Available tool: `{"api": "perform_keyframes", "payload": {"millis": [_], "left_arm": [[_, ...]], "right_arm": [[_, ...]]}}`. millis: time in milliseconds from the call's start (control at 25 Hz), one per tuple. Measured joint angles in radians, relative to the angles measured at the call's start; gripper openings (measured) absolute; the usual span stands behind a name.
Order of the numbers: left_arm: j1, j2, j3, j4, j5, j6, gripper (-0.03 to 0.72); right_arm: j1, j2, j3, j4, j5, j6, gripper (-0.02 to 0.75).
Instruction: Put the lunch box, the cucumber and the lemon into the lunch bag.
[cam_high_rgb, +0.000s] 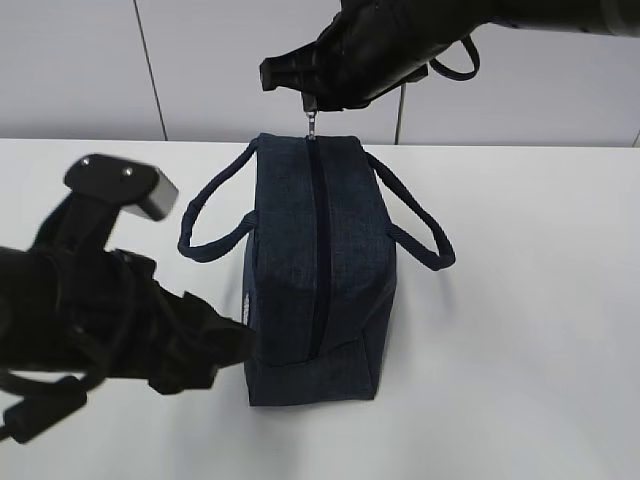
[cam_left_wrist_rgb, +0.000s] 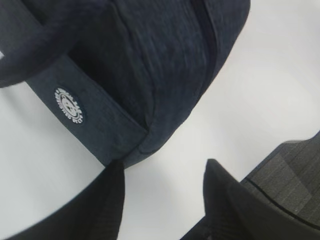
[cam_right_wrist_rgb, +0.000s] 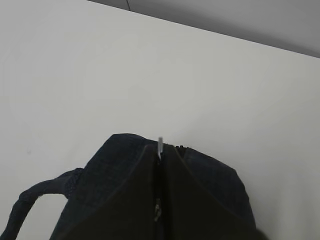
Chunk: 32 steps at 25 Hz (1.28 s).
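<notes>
The dark navy lunch bag (cam_high_rgb: 290, 270) stands on the white table, its top zip (cam_high_rgb: 320, 240) closed along its length. My right gripper (cam_high_rgb: 312, 105) is shut on the metal zip pull (cam_high_rgb: 314, 126) at the bag's far end. The right wrist view shows the pull (cam_right_wrist_rgb: 160, 145) pinched between the shut fingertips (cam_right_wrist_rgb: 160, 150), with bag fabric (cam_right_wrist_rgb: 104, 167) either side. My left gripper (cam_high_rgb: 240, 345) is open at the bag's near left bottom corner. In the left wrist view (cam_left_wrist_rgb: 165, 167) its left finger (cam_left_wrist_rgb: 112, 190) is clear of that corner of the bag (cam_left_wrist_rgb: 150, 60). The lunch box, cucumber and lemon are out of view.
Two loop handles hang out to the left (cam_high_rgb: 215, 215) and right (cam_high_rgb: 415, 225) of the bag. A white round logo (cam_left_wrist_rgb: 69, 106) sits on its side band. The white table (cam_high_rgb: 530, 330) runs back to a grey panelled wall (cam_high_rgb: 70, 70).
</notes>
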Motion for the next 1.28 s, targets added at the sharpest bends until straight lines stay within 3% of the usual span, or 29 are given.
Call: {"api": "perform_keyframes", "payload": {"millis": [280, 520, 880, 1280], "left_arm": [[0.169, -0.040, -0.198, 0.000, 0.252, 0.000, 0.354], [0.272, 0.054, -0.421, 0.000, 0.428, 0.000, 0.354], [0.309, 0.306, -0.633, -0.062, 0.574, 0.000, 0.354], [0.309, 0.408, -0.656, -0.124, 0.575, 0.000, 0.344]], "right_arm": [[0.000, 0.000, -0.003, 0.000, 0.013, -0.003, 0.000], [0.000, 0.000, -0.003, 0.000, 0.019, -0.007, 0.000], [0.000, 0.000, -0.003, 0.000, 0.026, -0.006, 0.000], [0.000, 0.000, -0.003, 0.000, 0.028, -0.008, 0.000]]}}
